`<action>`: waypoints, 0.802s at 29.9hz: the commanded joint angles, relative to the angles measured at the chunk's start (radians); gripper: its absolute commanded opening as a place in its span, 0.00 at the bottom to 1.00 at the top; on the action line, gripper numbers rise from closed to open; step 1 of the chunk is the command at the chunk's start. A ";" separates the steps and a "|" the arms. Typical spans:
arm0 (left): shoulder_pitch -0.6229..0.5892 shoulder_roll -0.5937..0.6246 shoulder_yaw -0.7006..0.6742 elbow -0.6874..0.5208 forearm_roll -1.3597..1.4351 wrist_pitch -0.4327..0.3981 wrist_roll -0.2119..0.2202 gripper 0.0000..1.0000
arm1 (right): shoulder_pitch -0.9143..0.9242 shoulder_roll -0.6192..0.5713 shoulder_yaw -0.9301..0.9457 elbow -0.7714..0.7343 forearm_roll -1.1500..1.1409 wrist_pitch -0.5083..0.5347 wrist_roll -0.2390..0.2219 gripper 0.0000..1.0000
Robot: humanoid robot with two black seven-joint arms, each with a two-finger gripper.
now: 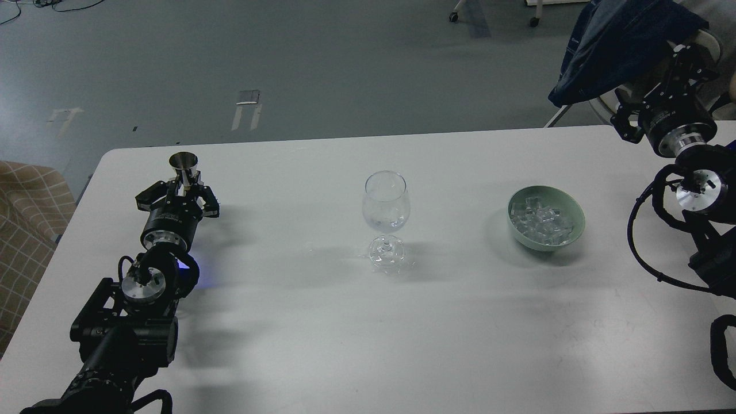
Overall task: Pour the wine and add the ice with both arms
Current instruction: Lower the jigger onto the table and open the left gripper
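Observation:
A clear, empty wine glass (386,202) stands upright at the middle of the white table (322,322). A pale green bowl (572,231) to its right holds a heap of clear ice (540,218) cubes. My left gripper (184,183) is at the table's far left and is shut on the lower part of a small metal measuring cup (184,162), held upright with its mouth up. My right gripper (687,57) is raised beyond the table's far right corner. It is dark against dark cloth, but its fingers can be seen to be open.
A chair draped with dark blue cloth (621,40) stands just behind the right gripper. A beige checked seat (23,213) is off the table's left edge. Black cables (644,241) loop from the right arm over the table's right edge.

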 commanded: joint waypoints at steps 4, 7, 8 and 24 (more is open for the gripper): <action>0.001 0.000 0.002 0.000 0.000 0.001 -0.001 0.44 | 0.001 0.003 0.000 -0.002 0.000 0.000 -0.001 1.00; 0.001 0.001 0.002 0.000 0.000 0.002 -0.001 0.52 | 0.001 0.003 0.000 -0.002 0.000 0.000 0.001 1.00; 0.001 0.001 0.003 0.000 0.000 0.003 -0.001 0.56 | 0.001 0.003 0.000 -0.002 0.000 0.000 0.001 1.00; -0.007 0.006 0.006 -0.014 0.002 0.029 0.001 0.73 | -0.003 0.006 0.002 0.000 0.002 0.000 0.001 1.00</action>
